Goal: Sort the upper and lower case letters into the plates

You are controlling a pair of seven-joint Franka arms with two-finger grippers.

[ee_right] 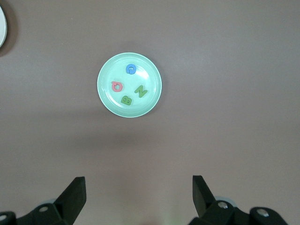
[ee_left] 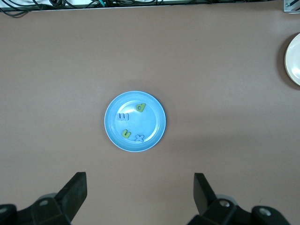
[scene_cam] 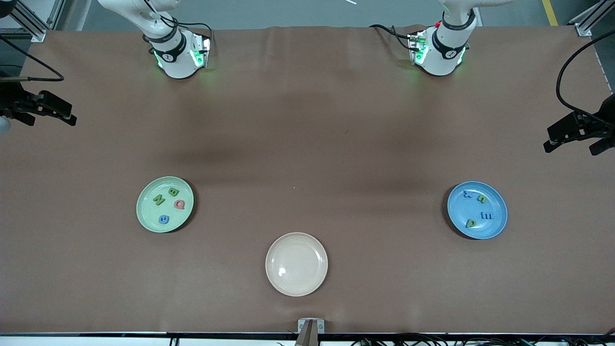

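The pale mint plate (scene_cam: pixel 148 212) lies toward the right arm's end and holds several letters: a green N (scene_cam: pixel 159 199), a green B (scene_cam: pixel 173 192), a pink-red Q (scene_cam: pixel 179 204) and a blue one (scene_cam: pixel 164 219). The sky blue plate (scene_cam: pixel 460 214) toward the left arm's end holds several small letters, among them a green p (scene_cam: pixel 471 223) and a blue m (scene_cam: pixel 486 216). My left gripper (ee_left: pixel 139 180) hangs open and empty, high above the brown cloth, looking down at the blue plate (ee_left: pixel 153 123). My right gripper (ee_right: pixel 138 182) is likewise open and empty, high above the mint plate (ee_right: pixel 151 77).
An empty cream-beige plate (scene_cam: pixel 296 264) sits nearest the front camera, midway between the two plates. Both arm bases (scene_cam: pixel 178 53) (scene_cam: pixel 439 50) stand at the table's edge. My black grippers (scene_cam: pixel 43 108) (scene_cam: pixel 576 129) jut in at both ends of the table.
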